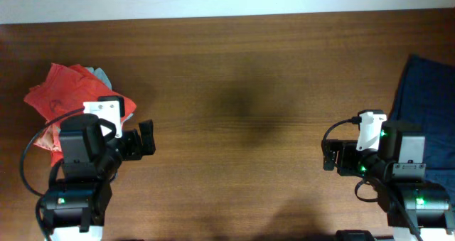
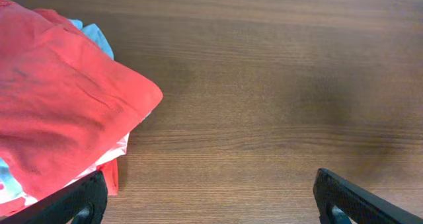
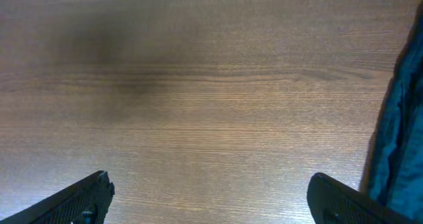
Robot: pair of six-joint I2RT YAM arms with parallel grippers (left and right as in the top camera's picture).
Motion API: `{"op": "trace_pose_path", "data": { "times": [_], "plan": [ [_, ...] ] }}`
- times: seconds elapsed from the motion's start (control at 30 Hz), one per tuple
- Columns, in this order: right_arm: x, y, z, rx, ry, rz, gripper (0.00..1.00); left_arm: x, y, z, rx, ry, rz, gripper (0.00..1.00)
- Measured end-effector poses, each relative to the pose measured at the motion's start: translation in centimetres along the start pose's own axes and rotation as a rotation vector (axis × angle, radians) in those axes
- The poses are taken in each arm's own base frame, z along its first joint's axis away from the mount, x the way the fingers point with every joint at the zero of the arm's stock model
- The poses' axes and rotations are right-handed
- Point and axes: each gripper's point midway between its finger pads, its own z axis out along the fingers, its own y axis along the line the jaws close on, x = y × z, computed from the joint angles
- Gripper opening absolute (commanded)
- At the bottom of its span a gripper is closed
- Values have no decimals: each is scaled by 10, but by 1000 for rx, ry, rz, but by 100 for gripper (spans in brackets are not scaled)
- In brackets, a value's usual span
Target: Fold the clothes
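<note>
Both claws gape wide, empty: the left claw (image 1: 144, 138) just beside the coral-red heap (image 1: 60, 99) at the left end of the surface (image 1: 234, 92), the right claw (image 1: 331, 156) near the navy garment (image 1: 430, 92). Pinching the heap blindly could snag several layers, the pale blue shirt (image 1: 102, 75) included. Two claws; one heap, one blue, one navy.

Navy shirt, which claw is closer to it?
Right. The right claw sits close to the navy shirt; the left claw is far away, next to the red clothes.

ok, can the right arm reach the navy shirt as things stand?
Probably yes: the navy shirt lies near the right gripper, jaws open, with only bare table between them.
</note>
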Motion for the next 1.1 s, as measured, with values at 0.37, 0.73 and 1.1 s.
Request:
{"op": "trace_pose_path", "data": {
  "times": [0.37,0.73,1.1],
  "plan": [
    [7,-3,21,4,99,14,99,0,0,0,0,0,0,99],
    [-18,-2,23,-2,-49,-11,99,0,0,0,-1,-1,0,99],
    [-8,2,-4,-23,-520,-84,99,0,1,0,-3,-2,0,99]
  ]
}}
